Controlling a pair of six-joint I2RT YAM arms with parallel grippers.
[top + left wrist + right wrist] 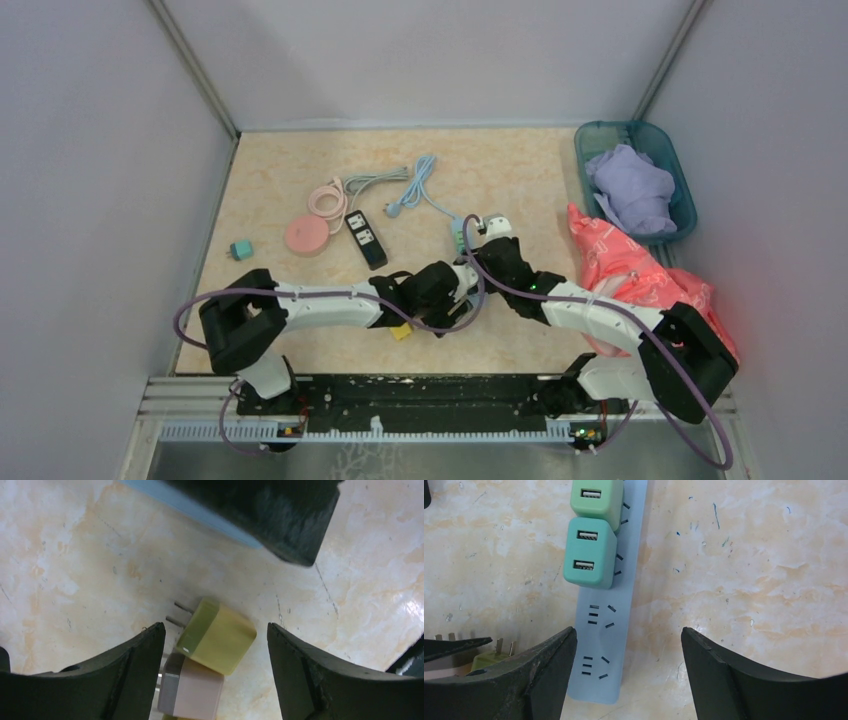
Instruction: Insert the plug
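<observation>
- Where the left tool (215,626) hangs over the desk (75,555), the yellow plug (216,639) lies flat on its side between the fingers (135,665).
- Its long axis runs diagonally in the left wrist view. The two flat metal prongs (179,614) point upper left, roughly parallel to the power strip (200,510).
- Plug body is a glossy olive-yellow plastic cube with rounded edges.
- Left tool is spread wide, with a gap on each side of the plug. It grips nothing.
- A pink charger (192,692) with a grey prong end is touching the plug's near side, same cube shape.
- The power strip (611,630) is pale blue smooth plastic, a long bar lying flat.
- Two green chargers (590,555) are seated in it side by side. The nearer one shows two USB slots.
- Two bare socket groups sit below them.
- Right tool (629,630) is wide open over the strip's bare end. Its black fingers straddle the strip and hold nothing.
- The desk is cream marbled stone-look, slightly scuffed.
</observation>
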